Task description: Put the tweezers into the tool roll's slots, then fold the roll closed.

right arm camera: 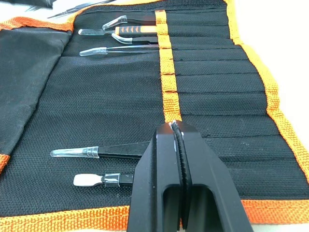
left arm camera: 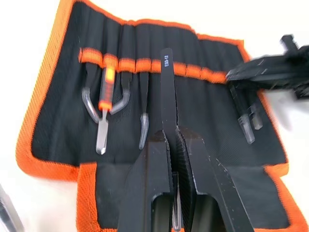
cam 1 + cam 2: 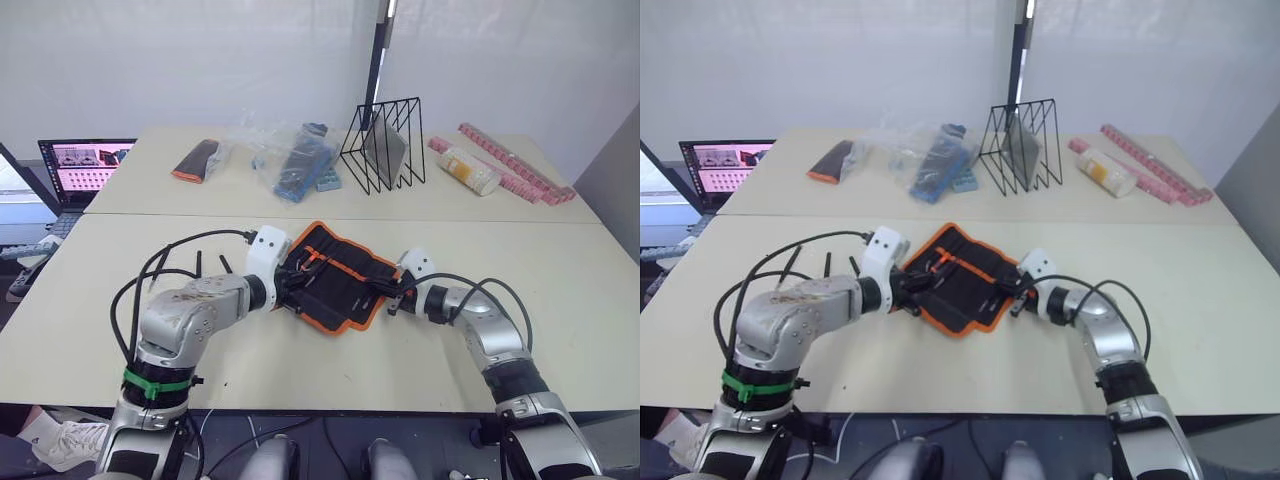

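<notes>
Left gripper clenched a slim, stiff, light black tweezer, gripped mid-shaft; soft black fabric orange-bound tool roll just ahead. Right gripper pinched closed on the roll's orange strap.

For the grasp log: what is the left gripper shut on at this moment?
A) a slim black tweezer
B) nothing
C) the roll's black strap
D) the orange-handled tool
A: in the left wrist view the left gripper pinches a slim black tweezer over the open tool roll.
</notes>
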{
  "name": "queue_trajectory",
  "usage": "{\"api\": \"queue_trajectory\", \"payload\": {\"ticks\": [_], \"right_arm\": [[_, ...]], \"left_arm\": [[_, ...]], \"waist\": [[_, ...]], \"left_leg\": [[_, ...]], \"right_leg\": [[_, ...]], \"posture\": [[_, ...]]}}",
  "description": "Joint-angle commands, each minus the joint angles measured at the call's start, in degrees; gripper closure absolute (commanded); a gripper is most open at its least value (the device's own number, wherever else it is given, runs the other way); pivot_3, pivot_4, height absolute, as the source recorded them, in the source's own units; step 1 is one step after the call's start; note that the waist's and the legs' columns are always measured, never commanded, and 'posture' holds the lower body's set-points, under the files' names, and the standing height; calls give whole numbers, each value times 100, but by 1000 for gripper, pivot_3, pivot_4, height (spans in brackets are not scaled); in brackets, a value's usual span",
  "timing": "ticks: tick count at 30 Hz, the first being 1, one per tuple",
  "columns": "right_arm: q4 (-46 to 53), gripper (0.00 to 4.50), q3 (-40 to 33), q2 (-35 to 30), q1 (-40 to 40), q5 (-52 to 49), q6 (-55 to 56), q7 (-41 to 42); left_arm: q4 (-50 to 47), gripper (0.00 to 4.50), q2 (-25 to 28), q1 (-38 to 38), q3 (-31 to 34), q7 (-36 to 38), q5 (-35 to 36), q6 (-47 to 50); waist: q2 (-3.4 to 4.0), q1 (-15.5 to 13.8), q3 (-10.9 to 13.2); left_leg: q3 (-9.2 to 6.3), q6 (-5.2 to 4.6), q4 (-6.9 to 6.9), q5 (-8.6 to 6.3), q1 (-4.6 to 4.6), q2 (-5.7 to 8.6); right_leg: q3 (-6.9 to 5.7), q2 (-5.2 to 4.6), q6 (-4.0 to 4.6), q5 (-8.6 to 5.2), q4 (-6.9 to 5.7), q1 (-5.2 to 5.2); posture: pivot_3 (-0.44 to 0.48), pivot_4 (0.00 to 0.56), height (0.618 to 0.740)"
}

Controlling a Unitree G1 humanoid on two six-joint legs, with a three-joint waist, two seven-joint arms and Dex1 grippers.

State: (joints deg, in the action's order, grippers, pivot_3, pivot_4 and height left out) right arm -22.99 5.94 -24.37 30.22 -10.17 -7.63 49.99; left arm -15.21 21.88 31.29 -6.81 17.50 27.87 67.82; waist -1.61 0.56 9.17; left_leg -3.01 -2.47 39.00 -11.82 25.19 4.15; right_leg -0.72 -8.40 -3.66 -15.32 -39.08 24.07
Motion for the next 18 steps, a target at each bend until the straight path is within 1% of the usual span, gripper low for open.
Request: {"api": "queue_trajectory", "payload": {"ticks": [1,6,10,18], "right_arm": [[-121,4471,34,-88,-137,189,-130,-75],[-167,4471,30,-105,-118,204,-110,-79],[-206,4471,34,-90,-96,214,-102,-99],[-245,4471,93,-52,-95,269,-91,-97]], "left_arm": [[-36,4500,-6,106,-137,-45,-219,-58],[5,4500,-63,77,-184,-68,-317,-46],[195,4500,-245,155,-251,-94,-450,-149],[738,4500,-467,484,-543,-160,-1015,-717]], "waist": [[0,1,0],[0,-1,0],[0,-15,-1],[-1,-20,-1]], "left_leg": [[0,0,0,0,0,0],[0,0,0,0,0,0],[0,0,1,0,-2,0],[0,3,2,2,-3,0]], "right_leg": [[0,0,0,0,0,1],[0,0,0,0,0,0],[-1,-1,0,0,0,-3],[0,-1,0,0,-1,-3]], "posture": [[0,150,687],[0,150,687],[0,150,687],[0,150,687]]}}
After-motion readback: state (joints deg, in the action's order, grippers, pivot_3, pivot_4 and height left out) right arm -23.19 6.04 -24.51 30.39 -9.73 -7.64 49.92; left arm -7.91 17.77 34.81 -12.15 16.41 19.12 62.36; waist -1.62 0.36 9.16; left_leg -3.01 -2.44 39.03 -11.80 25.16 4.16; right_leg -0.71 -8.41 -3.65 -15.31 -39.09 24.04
